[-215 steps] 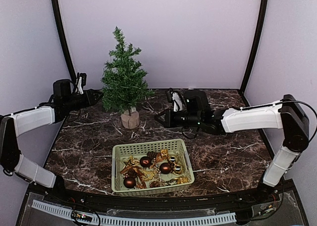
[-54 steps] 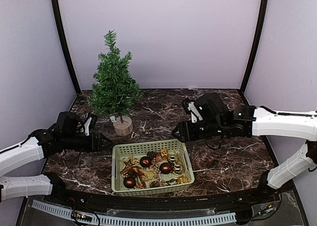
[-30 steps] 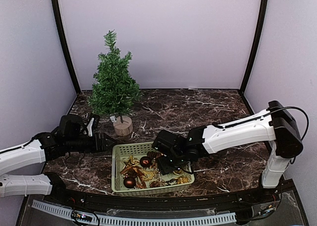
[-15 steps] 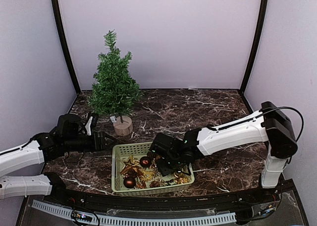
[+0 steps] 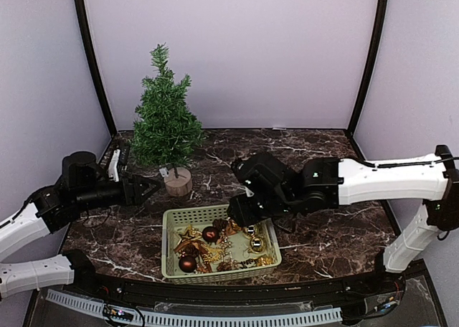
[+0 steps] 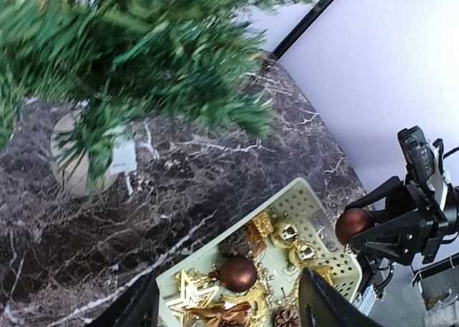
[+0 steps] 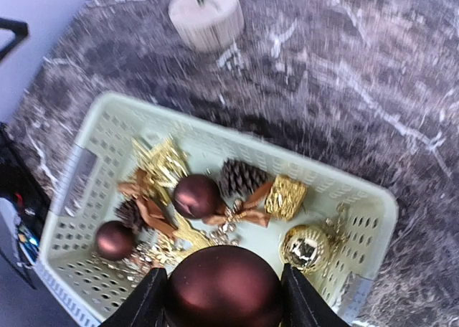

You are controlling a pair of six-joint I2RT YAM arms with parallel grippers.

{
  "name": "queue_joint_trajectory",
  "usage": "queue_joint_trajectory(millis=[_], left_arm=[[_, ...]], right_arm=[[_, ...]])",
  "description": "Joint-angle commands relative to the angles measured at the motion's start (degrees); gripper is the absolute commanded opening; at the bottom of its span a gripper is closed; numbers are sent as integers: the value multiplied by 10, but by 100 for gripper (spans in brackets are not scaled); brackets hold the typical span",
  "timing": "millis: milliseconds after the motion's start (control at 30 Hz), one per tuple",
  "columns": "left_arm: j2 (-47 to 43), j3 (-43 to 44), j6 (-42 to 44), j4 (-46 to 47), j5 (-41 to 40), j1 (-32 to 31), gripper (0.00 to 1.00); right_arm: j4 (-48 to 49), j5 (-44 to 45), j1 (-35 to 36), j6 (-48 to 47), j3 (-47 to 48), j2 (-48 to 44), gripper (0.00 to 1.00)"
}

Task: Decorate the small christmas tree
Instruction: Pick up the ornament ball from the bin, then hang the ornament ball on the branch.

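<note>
The tree (image 5: pixel 166 122) is standing upright on its wooden stump (image 5: pixel 178 183) at the back left of the counter (image 5: pixel 337 219), just behind the basket (image 5: pixel 167 249) of ornaments (image 5: pixel 209 234). The right jaws are hanging over the basket's back edge, partly closed on a brown ball (image 7: pixel 224 287) and holding it clear of the other ornaments. The left jaws are hovering left of the stump, near the basket's back left corner, standing wide open and gripping nothing.
</note>
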Motion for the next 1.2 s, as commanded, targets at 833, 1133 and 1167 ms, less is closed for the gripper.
queue_joint_trajectory(millis=[833,1133,1167], left_arm=[[140,135,53,270,234,-91,76],[167,131,23,347,287,-95,79],[170,132,21,352,293,-95,78]], right_arm=[[267,-87,-10,-252,171,-59,45],[278,-160,-18,-246,167,-64,44],[279,-161,-19,-245,167,-65,44]])
